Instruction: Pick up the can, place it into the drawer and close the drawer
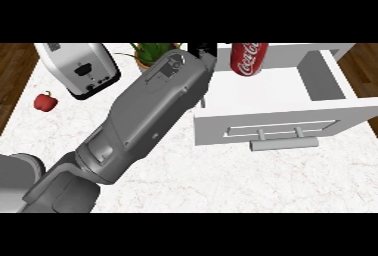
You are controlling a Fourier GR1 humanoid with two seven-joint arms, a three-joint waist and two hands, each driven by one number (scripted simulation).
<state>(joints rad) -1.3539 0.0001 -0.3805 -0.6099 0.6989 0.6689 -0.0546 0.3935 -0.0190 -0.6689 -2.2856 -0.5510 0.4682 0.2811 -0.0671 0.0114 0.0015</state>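
The left arm (140, 120) is extending diagonally from the lower left toward the upper centre of the head view. Its black hand (204, 50) is showing only as a small dark patch at the far end of the forearm, just beside the can (249, 58). Whether its fingers are apart, together or closed round the can cannot be told; the forearm is hiding most of the hand.

The can is lying immediately to the right of that hand, at the far left corner of the open drawer (325, 75), apparently over or inside its white interior. Its long axis is running roughly top to bottom in the view, tilted slightly. The can is red and is carrying a white script logo that reads "Coca-Cola".

The drawer is standing pulled out, its front panel and bar handle (284, 144) facing the robot. The left hand is the only hand near the can; the right hand is not showing.

On the counter (221, 185), a toaster (80, 67), a red pepper (46, 101) and a green plant (151, 52) are sitting well clear to the left.
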